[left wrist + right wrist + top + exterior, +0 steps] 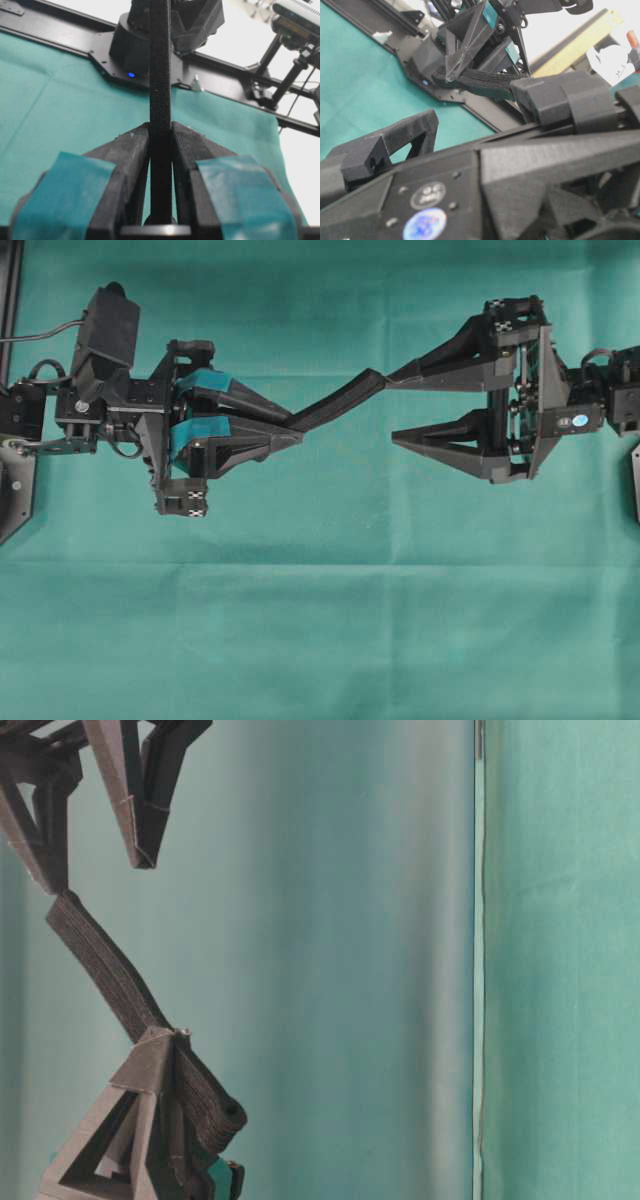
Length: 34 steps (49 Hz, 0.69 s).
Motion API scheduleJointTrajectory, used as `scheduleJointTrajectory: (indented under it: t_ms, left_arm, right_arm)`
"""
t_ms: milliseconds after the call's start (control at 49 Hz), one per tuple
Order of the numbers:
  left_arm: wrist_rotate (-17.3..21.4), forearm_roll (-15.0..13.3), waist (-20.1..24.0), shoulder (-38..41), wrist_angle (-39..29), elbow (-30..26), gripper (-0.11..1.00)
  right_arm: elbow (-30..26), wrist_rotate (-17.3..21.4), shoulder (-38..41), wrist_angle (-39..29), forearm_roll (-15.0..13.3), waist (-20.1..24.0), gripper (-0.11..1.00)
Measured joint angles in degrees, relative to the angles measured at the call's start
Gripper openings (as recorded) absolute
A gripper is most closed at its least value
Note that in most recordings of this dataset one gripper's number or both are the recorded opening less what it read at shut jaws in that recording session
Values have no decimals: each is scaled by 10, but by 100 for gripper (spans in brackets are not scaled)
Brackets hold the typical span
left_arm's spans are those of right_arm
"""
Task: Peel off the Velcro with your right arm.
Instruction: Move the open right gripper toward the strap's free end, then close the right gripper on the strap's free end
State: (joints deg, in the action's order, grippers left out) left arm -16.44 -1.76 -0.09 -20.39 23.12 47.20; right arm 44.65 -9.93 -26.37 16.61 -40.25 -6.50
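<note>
I see the Velcro hanging in the air above the green table, a narrow black strip stretched between the two arms. The left end effector, the one with teal tape on its fingers, is clenched on the near end of the strip; in its wrist view the two fingers press flat against both sides of the Velcro, which runs straight away from them. From that grip the strip rises at a slant toward the right end effector, which stands released, its two pointed black fingers spread well apart. The far end of the Velcro touches the tip of the upper finger; the lower finger sits well apart from the strip. In the table-level view the Velcro bends gently between the two arms.
</note>
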Motion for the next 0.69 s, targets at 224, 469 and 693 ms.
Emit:
scheduleJointTrajectory:
  t_ms: [224, 469, 693]
  left_arm:
    - [0, 0, 1, 0, -1, 0, 13]
    - [0, -1, 3, 0, -1, 0, 13]
    - [0, -1, 3, 0, -1, 0, 13]
  right_arm:
    - [0, 2, 0, -21, 0, 0, 87]
    - [-1, 1, 0, -46, -1, 1, 73]
    - [-1, 2, 0, -55, 0, 0, 55]
